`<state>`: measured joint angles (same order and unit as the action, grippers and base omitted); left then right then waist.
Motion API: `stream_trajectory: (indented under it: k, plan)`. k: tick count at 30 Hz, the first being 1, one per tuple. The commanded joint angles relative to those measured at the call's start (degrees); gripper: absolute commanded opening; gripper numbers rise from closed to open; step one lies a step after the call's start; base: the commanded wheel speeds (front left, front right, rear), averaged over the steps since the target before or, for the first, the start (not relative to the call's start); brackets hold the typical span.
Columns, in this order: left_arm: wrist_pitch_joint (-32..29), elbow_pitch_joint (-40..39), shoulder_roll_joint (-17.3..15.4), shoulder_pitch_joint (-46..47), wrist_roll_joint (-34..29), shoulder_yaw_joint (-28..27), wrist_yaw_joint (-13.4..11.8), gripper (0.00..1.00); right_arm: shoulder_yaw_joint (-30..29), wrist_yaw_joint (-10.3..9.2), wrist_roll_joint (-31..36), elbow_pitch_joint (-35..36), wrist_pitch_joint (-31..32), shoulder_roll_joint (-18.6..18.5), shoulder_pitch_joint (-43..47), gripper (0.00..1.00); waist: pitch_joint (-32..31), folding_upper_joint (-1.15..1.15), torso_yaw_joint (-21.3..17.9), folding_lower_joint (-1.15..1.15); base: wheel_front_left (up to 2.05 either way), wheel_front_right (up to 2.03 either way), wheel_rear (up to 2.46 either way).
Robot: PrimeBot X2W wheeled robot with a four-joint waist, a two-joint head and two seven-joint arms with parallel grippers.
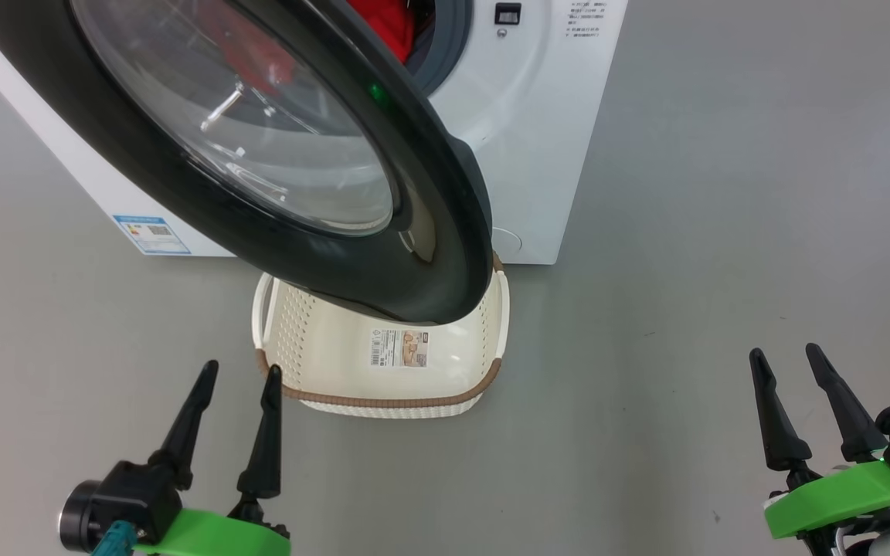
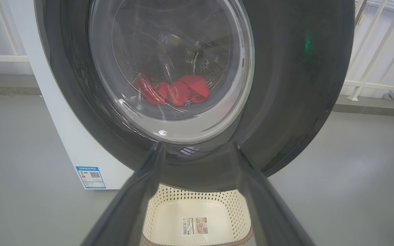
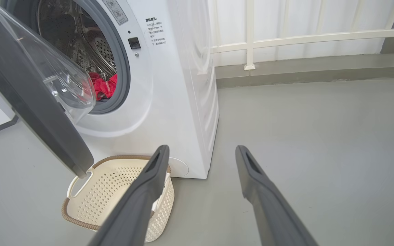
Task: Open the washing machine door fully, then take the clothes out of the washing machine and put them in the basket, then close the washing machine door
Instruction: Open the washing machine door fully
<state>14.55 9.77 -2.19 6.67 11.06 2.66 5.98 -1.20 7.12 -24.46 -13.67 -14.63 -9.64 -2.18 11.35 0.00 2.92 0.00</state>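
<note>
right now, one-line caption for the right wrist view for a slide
Washing machine door partly open, red clothes inside, empty basket waiting below.

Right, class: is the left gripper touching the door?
Apart. The head view shows a strip of bare floor between the left gripper and the door. The jaws stand open and hold nothing.

The washing machine door (image 1: 453, 232) hides the far end of the basket (image 1: 383, 402) and most of the clothes (image 1: 387, 27); the door's top is cut off. Print on the sticker (image 1: 399, 348) is too small to read.
</note>
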Motion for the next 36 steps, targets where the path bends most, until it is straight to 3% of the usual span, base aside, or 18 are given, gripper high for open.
stream_trajectory:
  k: [1,14,20,21,22,23,36]
  plan:
    - [0.4,-1.4,-0.7,-0.3,-0.3,-1.6,-0.5,1.00,0.7,0.36,0.9,1.2,-0.4,-0.5,0.4,1.00,-0.2,0.00,0.0,0.00,0.00,0.00,0.00]
    - [0.4,-1.3,-0.7,-0.8,0.0,-1.2,-0.5,1.00,0.3,0.36,1.6,2.1,-0.4,0.2,0.6,1.00,-0.5,0.00,0.2,0.00,0.00,0.00,0.00]
    - [0.4,-1.5,-0.7,-0.7,0.1,-0.8,-0.5,1.00,1.2,0.36,-1.4,3.1,-0.4,1.2,-0.9,1.00,-0.2,0.00,0.6,0.00,0.00,0.00,0.00]
    - [0.4,-1.5,-0.7,-0.7,0.1,-0.7,-0.6,1.00,1.6,0.36,-2.1,3.3,-0.4,1.3,-1.4,0.47,-0.1,0.00,0.7,0.00,0.00,0.00,0.00]
    - [0.4,-1.6,-0.7,-0.7,0.2,-0.6,-0.6,1.00,2.2,0.36,-2.8,3.5,-0.4,1.2,-2.0,0.29,0.0,0.00,0.8,0.00,0.00,0.00,0.00]
    - [0.4,-1.7,-0.7,-0.7,0.3,-0.5,-0.7,1.00,2.9,0.36,-3.5,3.7,-0.4,1.2,-2.7,0.00,0.1,0.00,0.9,0.00,0.00,0.00,0.00]
    - [0.4,-2.5,-0.7,0.2,2.8,2.5,-1.9,1.00,14.9,0.36,-17.7,3.3,-0.4,-1.0,-17.8,0.00,2.5,0.00,5.2,0.00,0.00,0.00,0.00]
